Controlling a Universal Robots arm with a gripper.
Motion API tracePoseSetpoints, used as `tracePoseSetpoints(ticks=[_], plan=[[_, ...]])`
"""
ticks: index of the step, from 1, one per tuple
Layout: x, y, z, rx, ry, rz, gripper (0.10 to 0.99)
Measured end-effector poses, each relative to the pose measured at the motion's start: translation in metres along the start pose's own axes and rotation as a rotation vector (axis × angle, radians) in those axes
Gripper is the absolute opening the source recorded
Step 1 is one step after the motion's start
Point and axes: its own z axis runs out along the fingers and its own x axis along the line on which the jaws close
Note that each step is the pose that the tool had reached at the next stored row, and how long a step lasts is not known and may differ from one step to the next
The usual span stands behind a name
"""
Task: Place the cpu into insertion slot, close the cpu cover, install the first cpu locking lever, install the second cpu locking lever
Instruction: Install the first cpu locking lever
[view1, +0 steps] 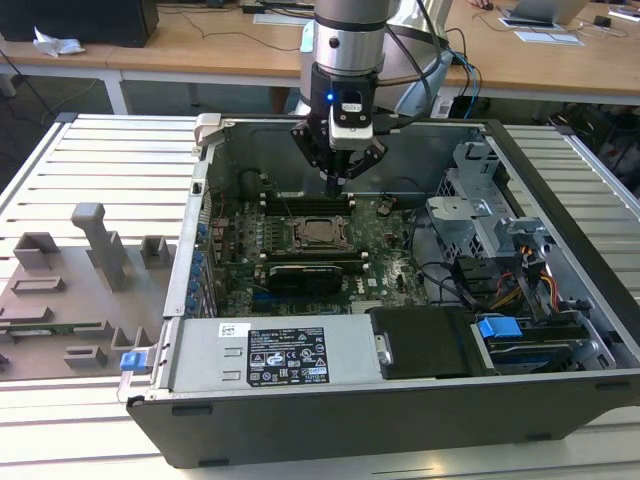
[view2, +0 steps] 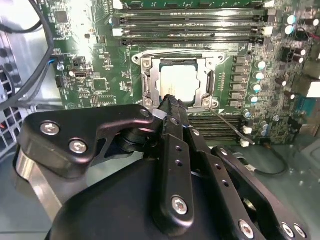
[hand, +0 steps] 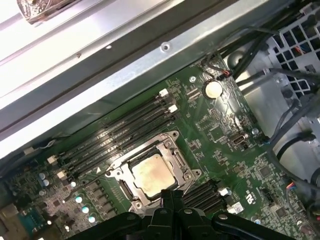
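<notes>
Slatted metal bench (view1: 100, 160) carrying an open desktop computer case (view1: 400, 420) laid on its side, with a grey fixture plate (view1: 60, 300) beside it on the exterior view's left. Inside the case, a green motherboard (view1: 390, 255), a boxed power supply (view1: 270, 355) along the near wall and a long black expansion card (view1: 310, 275) just beside the socket. Over the board, the black two-fingered claw (view1: 337, 183): hangs straight down from the arm, fingers pressed together, nothing visible between them. In both wrist views, tip poised at the socket's edge, just beside the cpu (view2: 179, 82); cannot tell whether it touches the metal there. Cpu seated flat in the insertion slot (view2: 143, 90), silvery-grey top showing through the square window of the cpu cover (view2: 155, 80), folded down over the chip's edges. One thin wire locking lever (view2: 230, 125) standing out at a slant from a socket corner, crossing over the nearest memory slots (view2: 190, 22) rather than lying along the frame. Cannot tell how the other lever stands. Rows of those long black slots on two opposite sides of the socket. Round silver coin cell (hand: 213, 89) on the board close to the case wall, well apart from the cpu.
</notes>
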Motion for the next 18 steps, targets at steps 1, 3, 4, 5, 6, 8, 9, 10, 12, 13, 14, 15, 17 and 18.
tracePoseSetpoints(ticks=[1, 3, 4, 5, 6, 8, 9, 10, 12, 13, 14, 15, 17, 18], plan=[[0.0000, 0.0000, 0.0000, -0.001, -0.0007, -0.015, 0.106], [0.0000, 0.0000, 0.0000, -0.001, -0.0015, -0.034, 0.106], [0.0000, 0.0000, 0.0000, -0.002, -0.0021, -0.048, 0.106], [0.0000, 0.0000, 0.0000, -0.002, -0.0025, -0.058, 0.106], [0.0000, 0.0000, 0.0000, -0.003, -0.0032, -0.072, 0.106], [0.0000, 0.0000, 0.0000, -0.004, -0.0045, -0.102, 0.106], [0.0000, 0.0000, 0.0000, -0.005, -0.0052, -0.120, 0.106], [0.0000, 0.0000, 0.0000, -0.005, -0.0057, -0.131, 0.106], [0.0000, 0.0000, 0.0000, -0.007, -0.0072, -0.166, 0.106], [0.0000, 0.0000, 0.0000, -0.007, -0.0081, -0.185, 0.106], [0.0000, 0.0000, 0.0000, -0.008, -0.0090, -0.204, 0.106], [0.0000, 0.0000, 0.0000, -0.008, -0.0093, -0.214, 0.106], [0.0000, 0.0000, 0.0000, -0.010, -0.0104, -0.240, 0.106], [0.0000, 0.0000, 0.0000, -0.010, -0.0107, -0.247, 0.106]])
